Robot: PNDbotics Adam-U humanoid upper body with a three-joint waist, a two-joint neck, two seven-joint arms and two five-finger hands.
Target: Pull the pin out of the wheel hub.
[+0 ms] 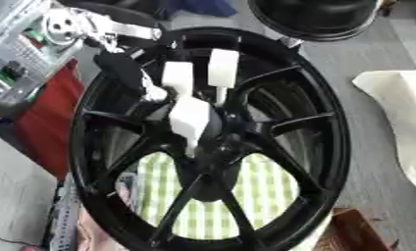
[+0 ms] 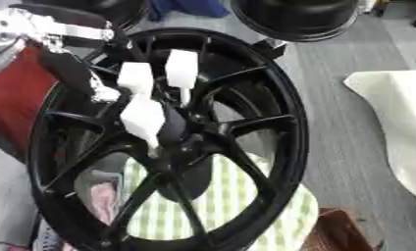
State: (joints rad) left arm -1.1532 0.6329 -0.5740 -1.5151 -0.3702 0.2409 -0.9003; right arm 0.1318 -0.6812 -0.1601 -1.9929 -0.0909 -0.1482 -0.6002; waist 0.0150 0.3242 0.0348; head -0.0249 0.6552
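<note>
A black spoked wheel rim (image 1: 319, 122) lies flat on a green and white checked cloth (image 1: 263, 191). Its hub (image 1: 213, 147) sits near the middle of the view. My left hand (image 1: 121, 68) comes in from the upper left on a silver and black arm. Its fingers (image 1: 222, 67) stretch over the spokes, and the lowest white block stands at the hub. A thin pale stem (image 1: 192, 144) shows beneath that block at the hub; I cannot tell whether it is the pin. The hand looks open, holding nothing. My right hand is out of sight.
A second black round part (image 1: 314, 17) stands just beyond the rim at the top. A white sheet (image 1: 400, 112) lies on the grey floor at the right. A red object (image 1: 48, 117) is left of the rim, a brown box (image 1: 357, 230) at the lower right.
</note>
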